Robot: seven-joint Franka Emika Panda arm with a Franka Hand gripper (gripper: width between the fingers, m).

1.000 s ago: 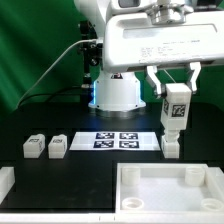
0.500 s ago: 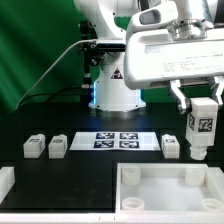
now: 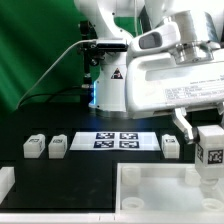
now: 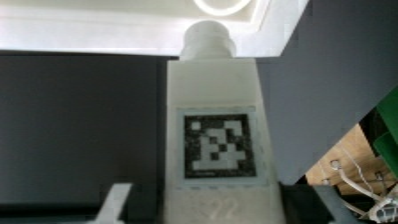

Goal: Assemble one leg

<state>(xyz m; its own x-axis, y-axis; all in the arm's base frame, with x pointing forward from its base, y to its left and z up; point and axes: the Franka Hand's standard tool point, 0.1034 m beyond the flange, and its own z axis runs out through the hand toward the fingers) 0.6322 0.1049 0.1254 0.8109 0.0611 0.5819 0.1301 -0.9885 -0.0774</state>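
Observation:
My gripper [image 3: 208, 135] is shut on a white leg [image 3: 213, 152] with a black-and-white tag. It holds the leg upright over the right corner of the white tabletop panel [image 3: 150, 190], on the exterior view's right. In the wrist view the leg [image 4: 214, 90] fills the middle between my fingers [image 4: 118, 203]. Its rounded tip points at the panel's white edge [image 4: 89, 25]. Three other legs lie on the black table: two at the left [image 3: 34, 147] [image 3: 57, 147] and one at the right [image 3: 171, 146].
The marker board [image 3: 117, 139] lies on the table in front of the robot base [image 3: 112, 90]. A white part shows at the lower left edge [image 3: 5, 180]. A green backdrop stands behind.
My gripper has carried the leg toward the exterior view's right and downward, from above the right lying leg to over the tabletop panel's right corner.

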